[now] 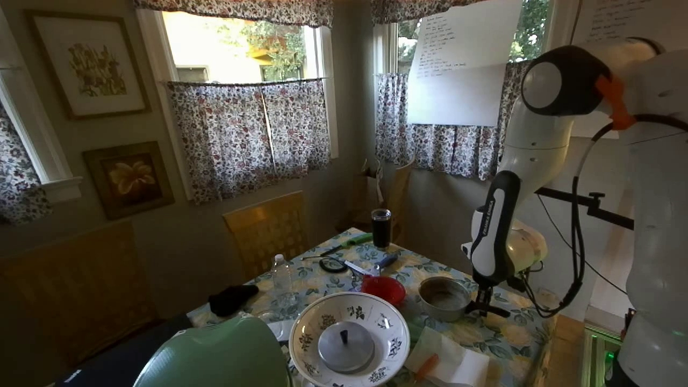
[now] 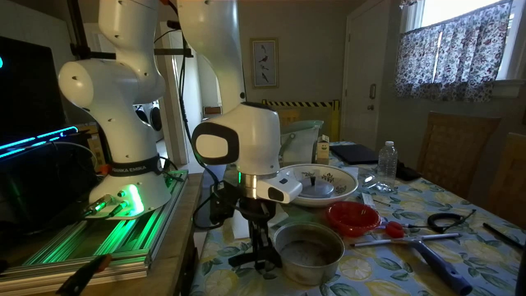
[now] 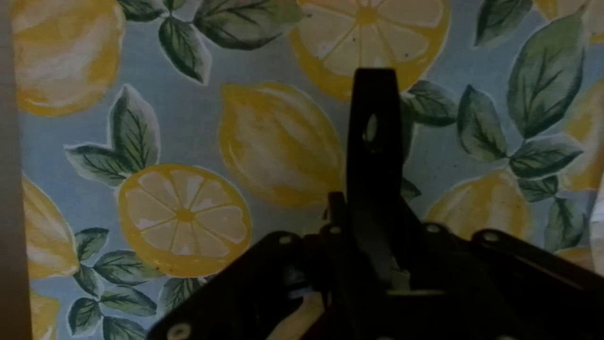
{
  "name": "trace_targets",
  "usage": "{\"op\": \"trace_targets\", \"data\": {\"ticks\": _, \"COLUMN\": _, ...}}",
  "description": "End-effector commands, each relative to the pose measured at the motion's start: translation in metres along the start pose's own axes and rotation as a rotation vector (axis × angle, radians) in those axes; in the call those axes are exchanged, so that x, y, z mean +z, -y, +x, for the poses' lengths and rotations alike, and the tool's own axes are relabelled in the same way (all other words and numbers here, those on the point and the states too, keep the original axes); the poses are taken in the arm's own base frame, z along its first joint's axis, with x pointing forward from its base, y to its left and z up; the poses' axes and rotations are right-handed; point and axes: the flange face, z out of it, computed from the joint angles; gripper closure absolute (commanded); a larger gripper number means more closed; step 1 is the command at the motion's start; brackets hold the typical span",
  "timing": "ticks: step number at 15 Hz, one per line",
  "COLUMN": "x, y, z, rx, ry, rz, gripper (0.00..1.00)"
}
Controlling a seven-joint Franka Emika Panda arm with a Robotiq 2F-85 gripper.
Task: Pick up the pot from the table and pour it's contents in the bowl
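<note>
Dim gry walls point(image 1: 355, 107), bright windows point(image 1: 204, 43) w/ floral curtains point(image 1: 220, 140), wd chairs point(image 1: 269, 226)

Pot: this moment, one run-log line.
pot: upright, apparently on table | gripper: closed on pot's handle | bowl: lid inside | pour: not underway

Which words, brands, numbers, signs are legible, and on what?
"FRANKA EMIKA": black oval panel on white robot arm
"FRANKA EMIKA", first letter unclear: black band round white robot base
Too small or blurred: handwriting on white paper sheets, marks on tan upright carton and black flat slab
</note>
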Motion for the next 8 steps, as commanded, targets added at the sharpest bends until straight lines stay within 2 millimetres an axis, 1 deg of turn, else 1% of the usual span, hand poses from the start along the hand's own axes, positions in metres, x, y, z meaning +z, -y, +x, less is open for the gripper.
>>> {"op": "trace_targets", "data": {"ticks": 1, "x": -0.034, "y": 0.009, "z": 0.001, "rx": 0.026, "ry": -0.019, "rz": -0.060, "gripper": 0.94}}
{"op": "trace_targets", "data": {"ticks": 4, "x": -0.052, "y": 0.008, "z": 0.012, "rx": 0.030, "ry": -0.037, "rz": -0.143, "gripper": 0.94}}
{"op": "trace_targets", "data": {"ticks": 6, "x": -0.062, "y": 0.006, "z": 0.026, "rx": 0.017, "ry": -0.043, "rz": -0.207, "gripper": 0.94}}
{"op": "trace_targets", "data": {"ticks": 8, "x": -0.071, "y": 0.012, "z": 0.042, "rx": 0.002, "ry": -0.062, "rz": -0.275, "gripper": 0.94}}
